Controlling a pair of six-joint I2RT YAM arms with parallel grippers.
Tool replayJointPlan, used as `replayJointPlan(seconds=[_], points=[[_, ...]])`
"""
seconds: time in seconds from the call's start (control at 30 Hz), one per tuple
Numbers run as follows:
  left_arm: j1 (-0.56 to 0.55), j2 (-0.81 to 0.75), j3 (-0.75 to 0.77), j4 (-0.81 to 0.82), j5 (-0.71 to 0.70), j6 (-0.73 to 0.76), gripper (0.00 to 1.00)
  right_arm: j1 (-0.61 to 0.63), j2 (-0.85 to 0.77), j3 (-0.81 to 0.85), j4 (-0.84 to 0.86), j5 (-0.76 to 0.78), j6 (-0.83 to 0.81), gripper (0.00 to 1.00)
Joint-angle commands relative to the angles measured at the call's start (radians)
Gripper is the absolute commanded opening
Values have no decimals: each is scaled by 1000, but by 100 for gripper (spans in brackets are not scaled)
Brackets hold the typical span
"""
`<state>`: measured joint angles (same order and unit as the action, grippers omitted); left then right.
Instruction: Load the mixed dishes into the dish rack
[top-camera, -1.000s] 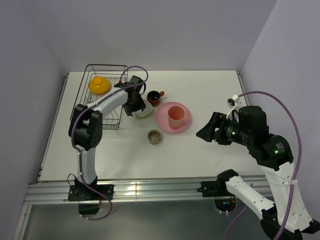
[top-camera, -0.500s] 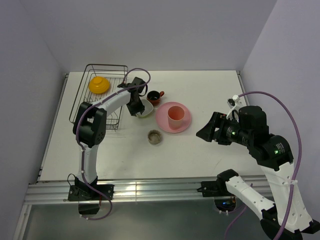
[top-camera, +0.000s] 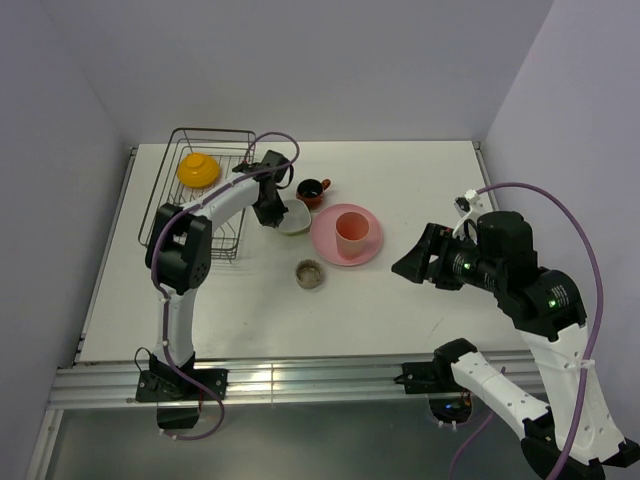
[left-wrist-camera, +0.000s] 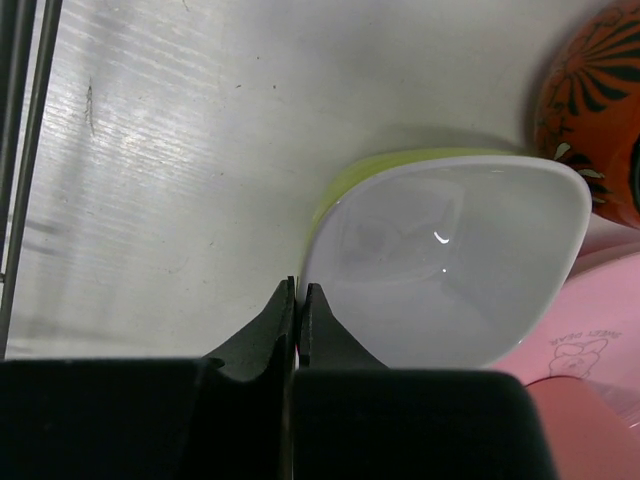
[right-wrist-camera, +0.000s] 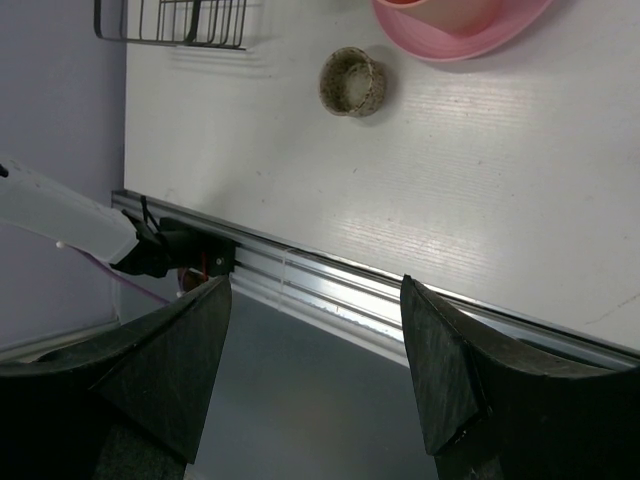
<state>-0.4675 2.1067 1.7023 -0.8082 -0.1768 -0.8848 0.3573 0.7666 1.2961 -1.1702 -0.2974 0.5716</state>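
White table (top-camera: 250, 310), flat top, walled on three sides by pale lilac panels.

Black wire dish rack (top-camera: 161, 196) on the far left part of the table. One piece in it: orange-yellow bowl (top-camera: 198, 168), lying in the far half; it looks upside down, though the overhead view is too small to be sure.

Left gripper (top-camera: 274, 212) is reached out just to the right of the rack. Its wrist view shows the two black fingertips (left-wrist-camera: 283, 305) drawn nearly together, with only the thin wall of the white squarish bowl with yellow-green outside (left-wrist-camera: 450, 260) pinched between them, one tip inside the rim and one outside. The bowl sits tilted on the table between the rack and the plate.

Right gripper (top-camera: 404, 266) hovers over the near right of the table, well apart from the dishes. Fingers (right-wrist-camera: 435, 375) are spread wide with nothing between them.

Pink round plate (top-camera: 372, 246) at mid-table. Pink tumbler (top-camera: 350, 231) stands upright on it.

Dark red-brown handled mug (top-camera: 311, 192) is just beyond the white bowl, on the table, with its handle to the right.

Small grey-brown dish (top-camera: 311, 273) sits alone on the table, nearer than the plate.
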Motion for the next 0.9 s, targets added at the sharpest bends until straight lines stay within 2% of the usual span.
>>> replayJointPlan(seconds=[0.0,0.2,0.4,0.53,0.6,0.77,0.87], points=[[1,-63,49,-35,-16,9,0,-4,16,23,40,-8,-4,76],[-3,-215,11,-92,-32,-8,0,-3,76,23,70,-40,-21,76],[-11,-419,-87,-94,48,-3,0,-4,160,63,128,-124,-38,76],[-20,-536,-141,-46,199,10,0,-4,233,74,185,-233,-27,77],[-22,-589,-158,-14,330,6,0,-4,247,71,219,-278,-12,78],[-56,-683,-249,62,538,-54,0,-4,272,40,375,-459,45,80],[-83,-721,-282,90,551,-78,0,-4,281,8,457,-528,77,81]])
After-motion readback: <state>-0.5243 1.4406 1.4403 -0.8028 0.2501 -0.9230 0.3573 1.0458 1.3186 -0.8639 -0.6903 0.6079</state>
